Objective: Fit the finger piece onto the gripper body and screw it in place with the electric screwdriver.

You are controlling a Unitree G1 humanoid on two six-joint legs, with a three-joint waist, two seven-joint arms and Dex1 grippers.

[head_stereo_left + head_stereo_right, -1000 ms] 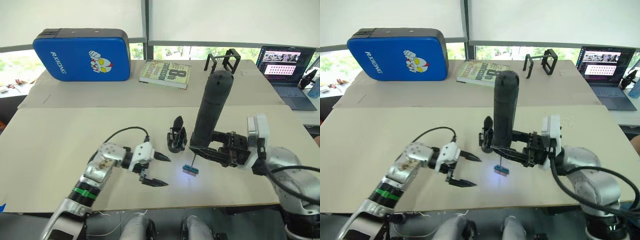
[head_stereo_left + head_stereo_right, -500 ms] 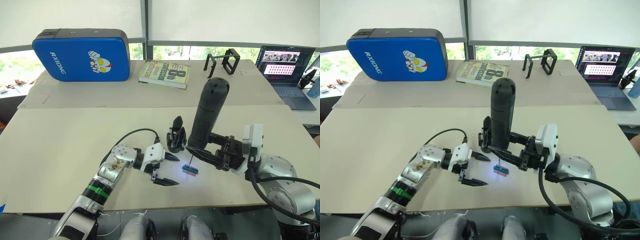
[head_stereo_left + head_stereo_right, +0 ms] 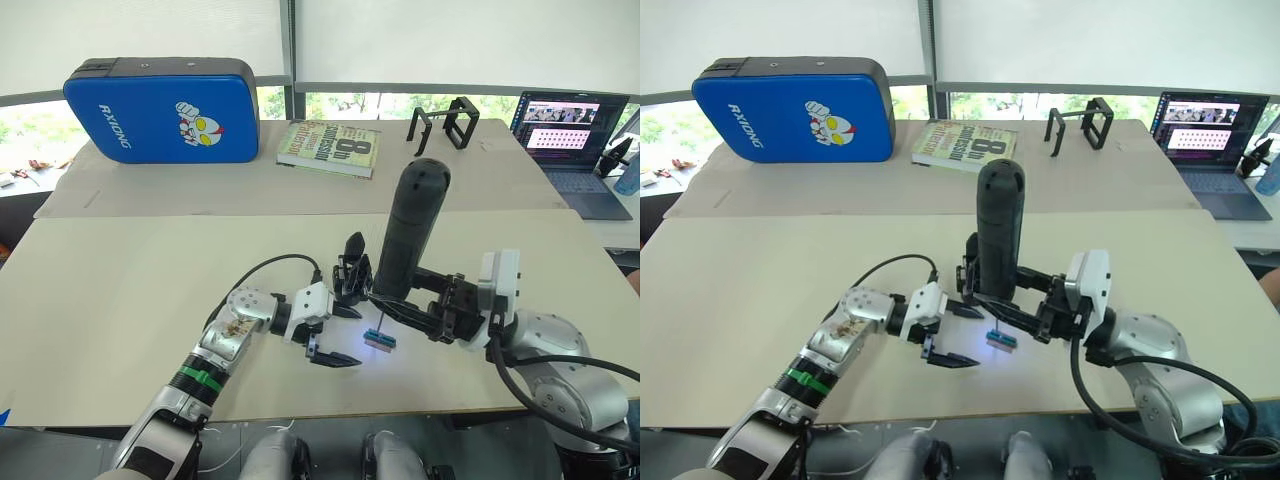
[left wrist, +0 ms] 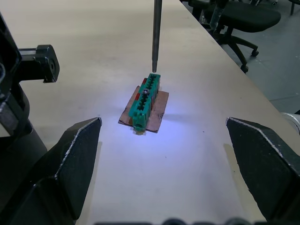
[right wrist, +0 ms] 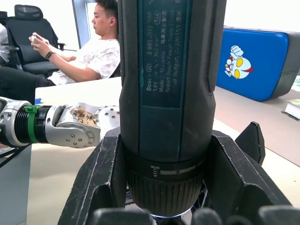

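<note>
— While the right gripper (image 3: 405, 305) is clamping the electric screwdriver (image 3: 408, 235) upright, what is the head camera showing?

— Its bit is hanging just above a small green block (image 3: 380, 341) on the surface (image 3: 120, 290). The gripper body (image 3: 352, 280), with the finger piece (image 3: 354, 246) standing on top, is sitting just behind. The left gripper (image 3: 340, 335) is hovering beside it, fingers spread and holding nothing.

— And the left wrist camera?

— The bit (image 4: 156, 33) is pointing down at the green block (image 4: 144, 99), where a screw seems to be waiting.

— The right wrist camera?

— Both fingers are pressing the screwdriver's barrel (image 5: 168, 84); a seated person (image 5: 89, 56) is in the background.

— So which step?

— Probably picking up a screw. Next, lower the bit squarely, then carry it to the gripper body.
</note>
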